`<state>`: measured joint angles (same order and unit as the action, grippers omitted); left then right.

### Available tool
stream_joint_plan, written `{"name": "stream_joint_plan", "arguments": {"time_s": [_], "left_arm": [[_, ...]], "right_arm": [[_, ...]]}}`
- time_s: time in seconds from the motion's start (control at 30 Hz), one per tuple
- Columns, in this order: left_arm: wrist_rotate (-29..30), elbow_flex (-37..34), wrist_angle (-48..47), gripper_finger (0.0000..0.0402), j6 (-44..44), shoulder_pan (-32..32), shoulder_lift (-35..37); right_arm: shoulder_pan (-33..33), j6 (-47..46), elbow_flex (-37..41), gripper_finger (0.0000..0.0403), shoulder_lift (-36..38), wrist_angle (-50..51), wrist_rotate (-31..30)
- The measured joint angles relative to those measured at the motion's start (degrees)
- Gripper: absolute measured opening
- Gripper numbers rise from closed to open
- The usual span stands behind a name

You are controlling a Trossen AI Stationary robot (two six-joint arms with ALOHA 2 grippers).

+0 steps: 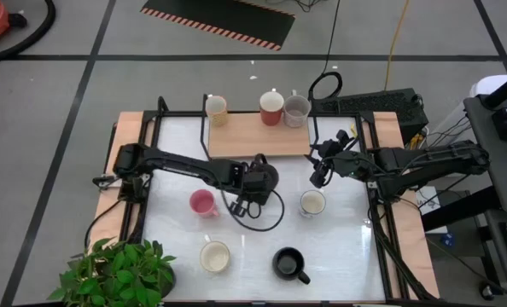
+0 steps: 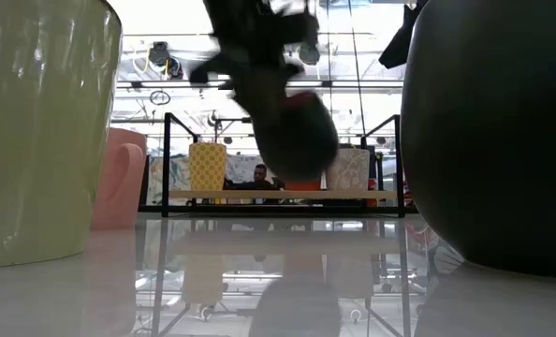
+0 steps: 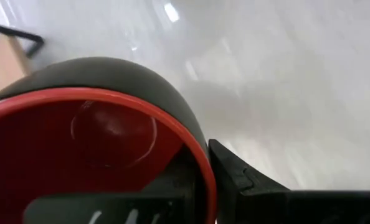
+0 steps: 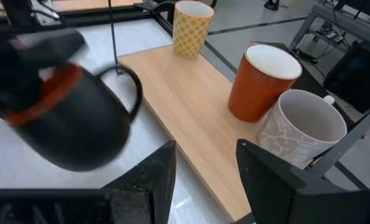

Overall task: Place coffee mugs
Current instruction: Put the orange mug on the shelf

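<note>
**Left arm holds black-and-red mug beside the wooden board**

High view. Wooden board (image 1: 258, 135) lies at the far side of the table (image 1: 347, 247). On it stand three mugs: yellow-patterned mug (image 1: 216, 108) at the left end, orange mug (image 1: 271, 107) and grey-white mug (image 1: 297, 110) side by side toward the right end. Left gripper (image 1: 255, 181) sits just in front of the board's near edge, clamped on a black mug with red inside (image 1: 266, 175). Right gripper (image 1: 321, 167) hangs just off the board's right near corner, holding nothing. Farther from the board, on the white tabletop: pink mug (image 1: 202, 202), cream mug (image 1: 312, 202), a second cream mug (image 1: 214, 256) and a black mug (image 1: 288, 263). Potted plant (image 1: 117, 273) at the corner well away from the board.

Low view. The held mug (image 2: 292, 140) hangs above the tabletop, in front of the board (image 2: 278, 195). Pale mug and dark mug loom close at either side.

Left wrist view. Red interior of the mug (image 3: 79, 162) fills the lower left of the picture; one finger (image 3: 247, 180) lies against the rim outside, another inside.

Right wrist view. Right fingers (image 4: 154, 177) stand apart, empty. The held mug (image 4: 73, 124) is tilted, beside the board (image 4: 185, 112).
</note>
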<state>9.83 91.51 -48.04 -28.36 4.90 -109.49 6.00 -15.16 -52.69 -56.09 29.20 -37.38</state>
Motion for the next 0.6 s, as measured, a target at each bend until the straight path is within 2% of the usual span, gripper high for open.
{"name": "stream_joint_plan", "arguments": {"time_s": [0.13,0.3,0.4,0.6], "left_arm": [[0.2,8.2,-11.4,0.0022,-2.9,-0.7,2.1],[-1.3,21.9,-20.8,0.0022,-5.9,-5.0,2.0],[-1.4,29.0,-22.8,0.0022,-7.9,-8.5,2.0],[-1.3,34.9,-22.2,0.0022,-13.1,-17.3,1.6]], "right_arm": [[0.0,-0.3,0.7,0.0157,0.0,-0.6,0.1],[0.0,-0.2,0.9,0.0157,0.0,-1.1,0.1],[0.0,-0.2,0.9,0.0157,-0.1,-1.7,0.1],[0.0,0.9,0.9,0.0157,-0.1,-2.0,0.1]]}}
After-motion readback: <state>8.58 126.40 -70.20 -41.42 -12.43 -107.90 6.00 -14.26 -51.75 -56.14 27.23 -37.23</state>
